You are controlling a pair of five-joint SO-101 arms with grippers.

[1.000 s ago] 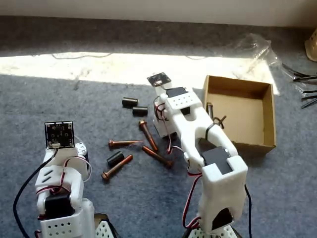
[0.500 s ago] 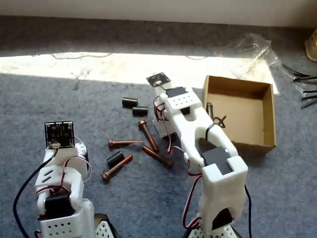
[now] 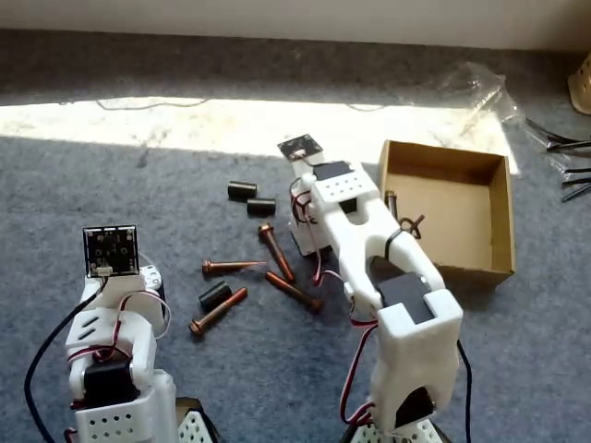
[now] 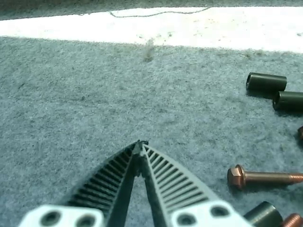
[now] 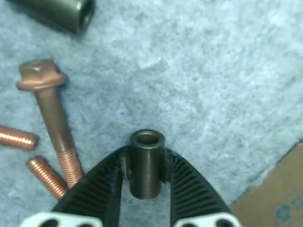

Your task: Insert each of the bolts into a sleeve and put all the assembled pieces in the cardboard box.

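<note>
My right gripper (image 5: 147, 156) is shut on a dark sleeve (image 5: 147, 165), held upright just above the carpet. A copper bolt (image 5: 49, 118) lies close beside it, and another sleeve (image 5: 66, 12) lies farther off. In the high view several bolts (image 3: 277, 251) (image 3: 231, 267) (image 3: 295, 290) lie between the arms, one bolt (image 3: 219, 311) beside a sleeve (image 3: 215, 295). Two more sleeves (image 3: 242, 191) (image 3: 261, 207) lie beyond. The cardboard box (image 3: 499, 221) stands right of the right arm (image 3: 369, 240). My left gripper (image 4: 138, 147) is shut and empty, low over bare carpet.
The box corner (image 5: 279, 198) lies close to the held sleeve. A dark piece (image 3: 392, 205) leans inside the box by its near wall. Clear plastic wrap (image 3: 476, 88) and black tools (image 3: 568, 166) lie at the far right. A sunlit strip (image 3: 185, 125) crosses the carpet.
The right arm has closed its gripper on the sleeve. The left arm has not moved.
</note>
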